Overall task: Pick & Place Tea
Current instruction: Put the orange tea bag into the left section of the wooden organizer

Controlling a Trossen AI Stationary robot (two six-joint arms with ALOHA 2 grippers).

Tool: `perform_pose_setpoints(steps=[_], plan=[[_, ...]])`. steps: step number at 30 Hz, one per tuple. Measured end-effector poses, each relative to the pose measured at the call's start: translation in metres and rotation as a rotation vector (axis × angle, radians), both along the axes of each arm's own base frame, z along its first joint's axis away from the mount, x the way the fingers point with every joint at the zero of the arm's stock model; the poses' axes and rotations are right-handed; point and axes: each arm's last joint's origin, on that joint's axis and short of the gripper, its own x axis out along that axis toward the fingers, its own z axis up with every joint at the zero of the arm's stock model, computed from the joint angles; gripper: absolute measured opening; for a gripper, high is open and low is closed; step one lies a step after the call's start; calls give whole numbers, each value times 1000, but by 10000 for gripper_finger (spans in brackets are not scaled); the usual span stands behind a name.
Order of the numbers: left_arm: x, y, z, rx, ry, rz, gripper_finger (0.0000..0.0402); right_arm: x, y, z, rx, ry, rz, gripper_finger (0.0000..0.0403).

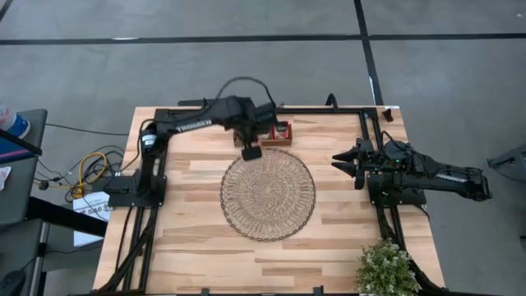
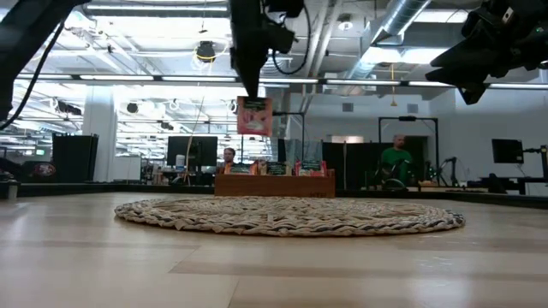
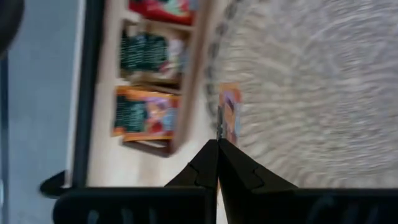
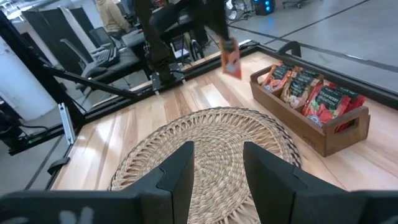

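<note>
Woven mat (image 1: 268, 194) lies under the left gripper (image 2: 254, 96) pinching a sachet (image 2: 254, 116); right gripper (image 4: 217, 163) gapes.

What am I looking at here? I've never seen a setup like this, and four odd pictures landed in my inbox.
These are four camera views of one moment at a two-armed robot's wooden table. One looks straight down, one sits at table-top height, and one rides on each wrist. On the table lie a round woven mat and a wooden tray of tea sachets. The left gripper hangs over the mat's far edge, near the tray, shut on one tea sachet, lifted in the air. The right gripper waits at the table's right side, fingers apart, holding nothing. A small plant stands at the near right corner.
</note>
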Motion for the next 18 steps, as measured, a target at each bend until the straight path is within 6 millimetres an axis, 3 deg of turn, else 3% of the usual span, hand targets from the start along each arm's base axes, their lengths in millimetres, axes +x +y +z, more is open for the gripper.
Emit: perform_pose_setpoints(steps=[9,18], plan=[[-21,60,6,37,5,-47,0,0,0,0,0,-1,-3,130],[-36,99,7,41,-28,-58,0,0,0,0,-1,0,-6,130]])
